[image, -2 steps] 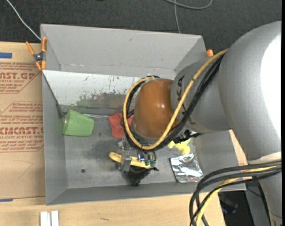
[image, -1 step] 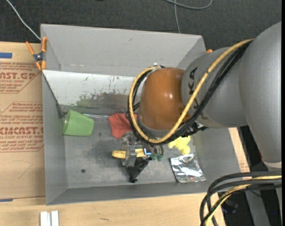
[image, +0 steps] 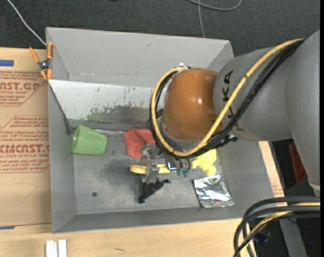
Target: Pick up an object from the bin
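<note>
**Editor:** Where does the pick stand in that grey bin (image: 124, 52)?

**Operator:** BIN FLOOR, MID-PICK. My end effector (image: 151, 168) sits low over the middle of the floor, directly above a slim yellow stick-shaped piece (image: 137, 169). A small black thing (image: 153, 189) lies just beside it, toward the front wall. I judge this to be the grasp step. As far as I can see, nothing is lifted yet.

**Editor:** Open or closed?

**Operator:** I cannot tell. The orange wrist cover (image: 189, 103) and its cables crowd the tip.

**Editor:** What lies around it?

**Operator:** A crumpled red piece (image: 136, 141) is just beside the end effector, toward the back wall. A soft yellow thing (image: 207, 159) lies on the arm's side, partly under the wrist. A crumpled silver foil wrapper (image: 211, 191) is further that way, nearer the front. A green cup (image: 89, 140) lies on its side well apart, opposite the arm.

**Editor:** And the next move?

**Operator:** In my judgement I need to get the yellow piece squarely in the grip. Then I close on it alone, without snagging the black thing, and lift straight up clear of the walls.
</note>
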Controlling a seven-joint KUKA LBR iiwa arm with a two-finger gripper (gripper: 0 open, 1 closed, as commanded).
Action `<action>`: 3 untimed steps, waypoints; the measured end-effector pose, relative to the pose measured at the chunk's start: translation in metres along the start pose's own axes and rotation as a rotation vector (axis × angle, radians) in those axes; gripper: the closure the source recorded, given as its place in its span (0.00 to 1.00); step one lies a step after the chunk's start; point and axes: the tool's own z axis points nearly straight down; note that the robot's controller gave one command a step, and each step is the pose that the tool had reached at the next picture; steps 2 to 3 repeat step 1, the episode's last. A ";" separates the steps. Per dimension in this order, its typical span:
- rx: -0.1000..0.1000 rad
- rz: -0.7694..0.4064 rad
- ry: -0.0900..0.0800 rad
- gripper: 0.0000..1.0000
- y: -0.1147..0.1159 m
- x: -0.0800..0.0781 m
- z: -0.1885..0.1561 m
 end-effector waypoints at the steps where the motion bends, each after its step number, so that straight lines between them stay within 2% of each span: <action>1: 0.002 -0.102 0.003 1.00 -0.026 0.017 -0.135; 3: 0.002 -0.102 0.003 1.00 -0.026 0.017 -0.135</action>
